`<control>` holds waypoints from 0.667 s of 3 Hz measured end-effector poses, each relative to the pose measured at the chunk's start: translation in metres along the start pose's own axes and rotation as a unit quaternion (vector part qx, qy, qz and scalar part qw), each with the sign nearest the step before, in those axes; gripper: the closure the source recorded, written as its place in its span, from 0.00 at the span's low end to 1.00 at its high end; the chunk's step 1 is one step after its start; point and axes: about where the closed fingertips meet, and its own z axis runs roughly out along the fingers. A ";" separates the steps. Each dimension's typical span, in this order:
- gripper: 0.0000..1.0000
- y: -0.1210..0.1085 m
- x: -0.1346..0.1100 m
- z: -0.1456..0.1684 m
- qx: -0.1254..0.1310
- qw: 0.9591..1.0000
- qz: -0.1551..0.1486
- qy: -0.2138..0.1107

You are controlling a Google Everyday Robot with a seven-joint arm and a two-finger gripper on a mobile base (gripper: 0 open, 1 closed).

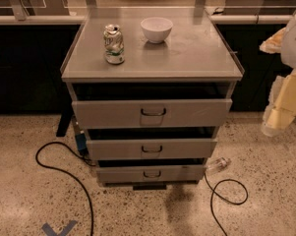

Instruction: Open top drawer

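The top drawer (151,113) is the widest grey metal front of the cabinet, with a dark loop handle (153,113) at its middle. It stands pulled out a little, with a dark gap above it. Two narrower grey drawers sit below it (151,148) (151,173), each also slightly out. My gripper (284,109) is at the right edge of the view, pale and blurred, well to the right of the cabinet and apart from the drawer handle.
A crushed can (114,44) and a white bowl (156,29) stand on the cabinet top (196,53). Black cables (64,168) (228,193) loop on the speckled floor on both sides. A clear bottle (217,165) lies by the cabinet's lower right. Dark counters run behind.
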 end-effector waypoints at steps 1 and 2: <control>0.00 0.000 0.000 0.000 0.000 1.000 0.000 0.000; 0.00 0.011 -0.002 0.020 -0.008 1.000 -0.008 -0.004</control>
